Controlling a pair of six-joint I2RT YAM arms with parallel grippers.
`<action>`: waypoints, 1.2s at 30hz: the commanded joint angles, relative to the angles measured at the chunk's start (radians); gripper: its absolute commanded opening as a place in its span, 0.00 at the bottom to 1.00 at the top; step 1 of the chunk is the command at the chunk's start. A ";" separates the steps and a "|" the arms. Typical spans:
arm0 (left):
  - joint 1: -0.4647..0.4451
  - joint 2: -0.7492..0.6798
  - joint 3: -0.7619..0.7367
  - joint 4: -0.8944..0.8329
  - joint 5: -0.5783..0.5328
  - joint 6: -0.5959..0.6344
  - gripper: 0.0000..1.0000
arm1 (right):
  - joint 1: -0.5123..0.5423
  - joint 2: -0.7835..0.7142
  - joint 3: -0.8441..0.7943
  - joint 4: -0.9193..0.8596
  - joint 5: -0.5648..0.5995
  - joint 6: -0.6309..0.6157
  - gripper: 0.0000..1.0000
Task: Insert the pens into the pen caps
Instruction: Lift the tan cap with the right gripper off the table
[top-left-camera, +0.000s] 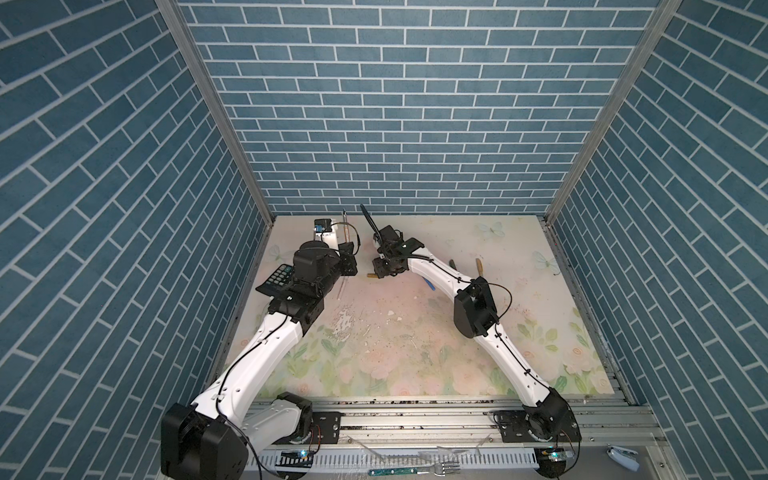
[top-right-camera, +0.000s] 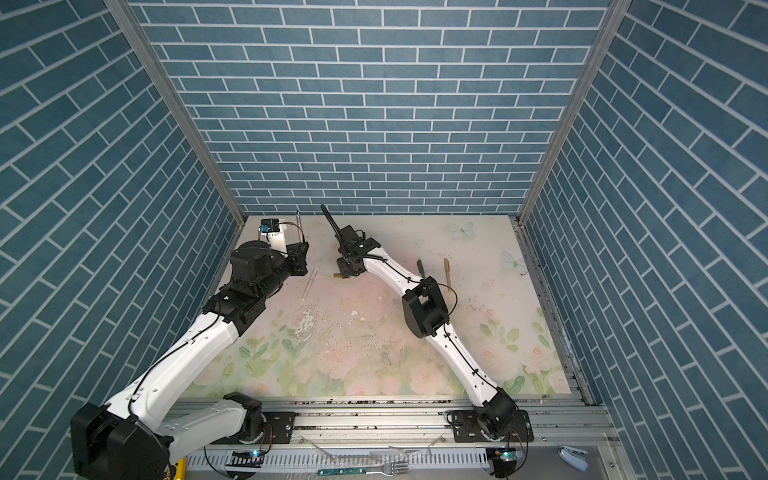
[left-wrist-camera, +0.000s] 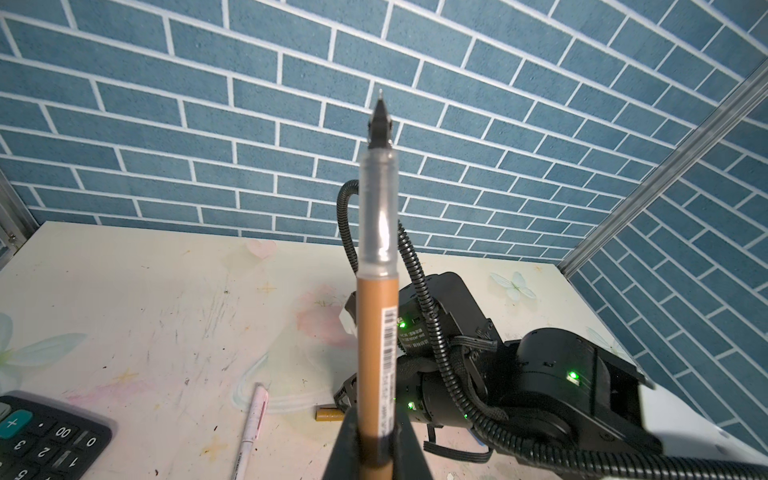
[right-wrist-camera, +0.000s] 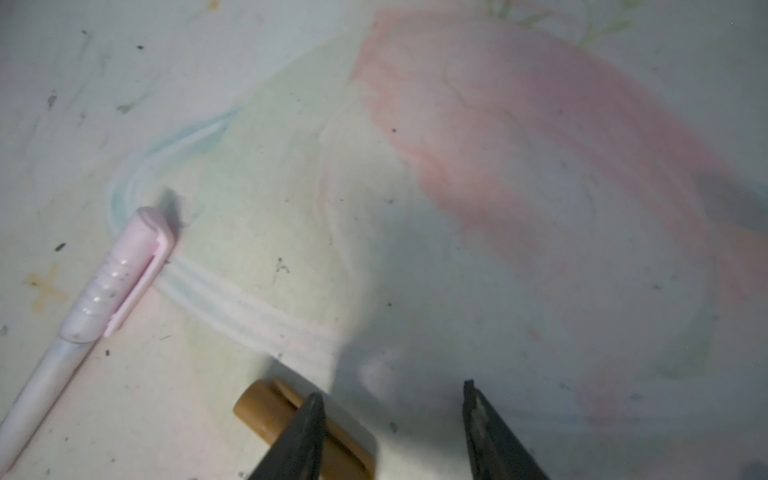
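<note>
Closest, the gold pen (left-wrist-camera: 376, 332) fills the left wrist view. It stands bare tip up, pinched low on its barrel by the left gripper (left-wrist-camera: 376, 422). Its likely mate, a gold cap (right-wrist-camera: 266, 411), lies on the table (top-left-camera: 415, 332) just left of mid-frame in both top views. The right gripper (right-wrist-camera: 392, 388) hangs over it with jaws spread and one finger across the cap, nothing gripped.

Beside it the pink pen (right-wrist-camera: 104, 299) lies with its cap on, so I judge one pair done. Right of centre lie a green pen (top-left-camera: 453, 266), a second gold pen (top-left-camera: 479, 266) and a blue pen (top-left-camera: 430, 284) half under the arm. Whether these are capped is too small to tell, but most of the work seems left.

The table has a pale floral print, scuffed and ink-flecked. A calculator (top-left-camera: 276, 278) sits at its left edge and a fork (top-left-camera: 415, 471) at the frame's bottom edge. Blue brick-pattern walls (top-left-camera: 395, 124) close three sides.
</note>
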 joint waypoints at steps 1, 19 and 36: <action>0.007 0.005 -0.008 0.025 0.014 -0.004 0.00 | 0.018 -0.027 -0.079 -0.063 -0.024 -0.067 0.52; 0.007 0.015 -0.009 0.034 0.036 -0.010 0.00 | 0.037 -0.288 -0.520 0.071 -0.078 -0.115 0.45; 0.006 0.009 -0.009 0.034 0.036 -0.003 0.00 | -0.002 -0.241 -0.383 0.071 -0.271 -0.005 0.39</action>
